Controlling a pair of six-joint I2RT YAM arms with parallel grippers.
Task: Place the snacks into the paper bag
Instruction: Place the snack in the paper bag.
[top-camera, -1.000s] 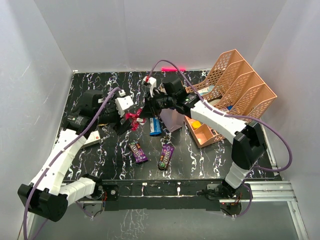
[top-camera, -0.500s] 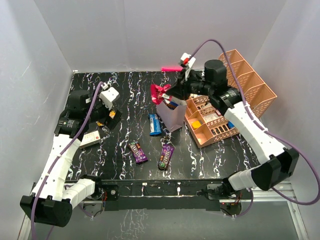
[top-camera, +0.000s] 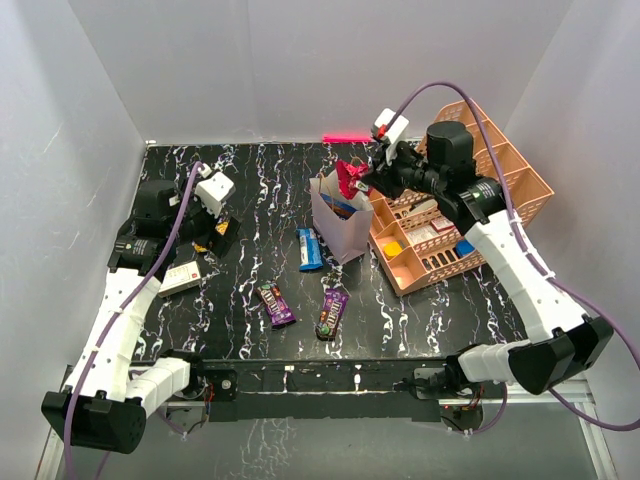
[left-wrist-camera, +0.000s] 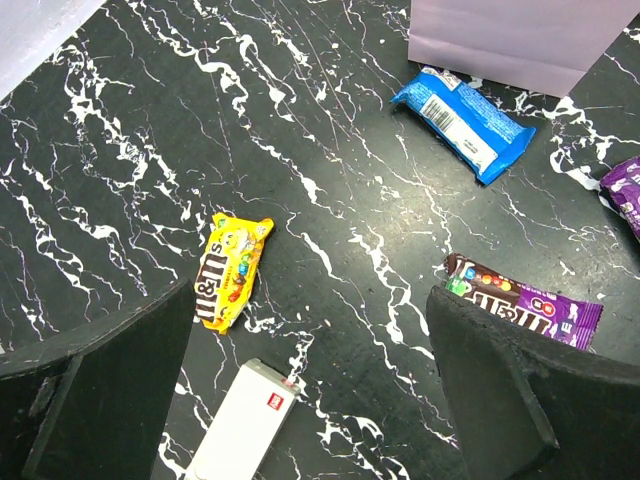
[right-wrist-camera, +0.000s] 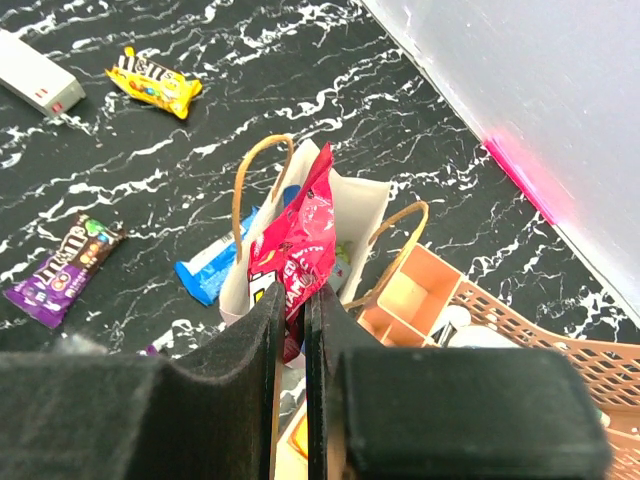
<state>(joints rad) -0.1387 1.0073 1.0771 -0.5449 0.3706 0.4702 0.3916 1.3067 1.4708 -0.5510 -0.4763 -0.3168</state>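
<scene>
Bars up front: the left purple-brown bar (top-camera: 277, 303) and the right purple-brown bar (top-camera: 331, 312) lie flat on the black marbled table (top-camera: 240, 330), apart from each other and closest to the arm bases. Just beyond them sits the blue packet (top-camera: 311, 249), right beside the foot of the paper bag (top-camera: 343, 235).

Over on the left, a white box (top-camera: 180, 278) and a yellow packet (left-wrist-camera: 232, 272) lie near each other. The left gripper (left-wrist-camera: 310, 295) hangs above them with its fingers spread wide and nothing between them. That arm runs up the left side of the table, wrist tipped down.

The bag stands upright mid-table, tan handles (right-wrist-camera: 250, 190) looped up, something blue showing inside. To its right an orange divided tray (top-camera: 415, 270) touches or nearly touches it, and behind that rise the salmon mesh trays (top-camera: 500, 170).

The right arm climbs from its base, bends at a high elbow and reaches back leftward across those trays. The right gripper (right-wrist-camera: 297, 300) is pressed tight on the red-pink packet (right-wrist-camera: 300, 225), held upright over the bag mouth with its lower end dipping between the handles. A pink strip (top-camera: 345, 137) lies at the back wall.
</scene>
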